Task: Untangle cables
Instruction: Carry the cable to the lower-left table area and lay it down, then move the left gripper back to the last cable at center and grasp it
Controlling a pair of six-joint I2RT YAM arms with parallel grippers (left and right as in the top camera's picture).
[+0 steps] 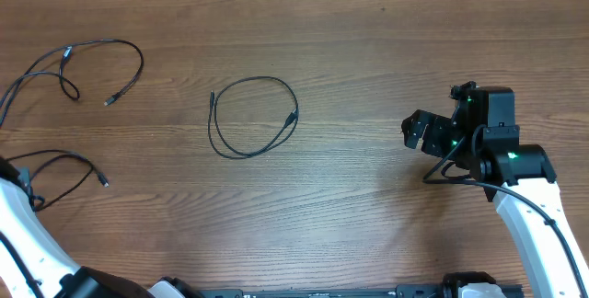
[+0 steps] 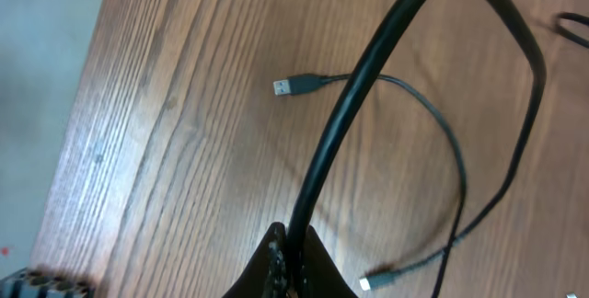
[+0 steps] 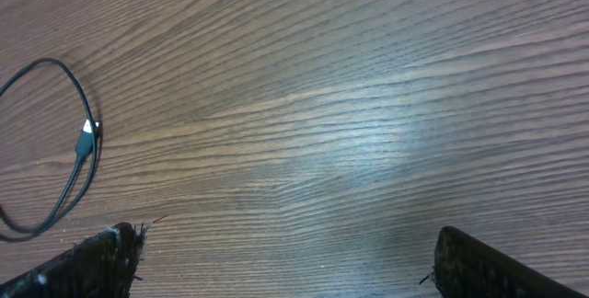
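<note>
Three thin black cables lie apart on the wooden table. One sprawls at the far left back. One forms a closed loop near the middle; part of it shows in the right wrist view. The third lies at the left edge. My left gripper is shut on this third cable, which arcs up from the jaws and curves back down to a small plug. The same cable's USB plug lies beyond it. My right gripper is open and empty over bare wood, right of the loop.
The table's front edge runs close to the left gripper, with grey floor beyond it. Thicker black wires hang on the right arm. Bare wood lies between the looped cable and the right gripper.
</note>
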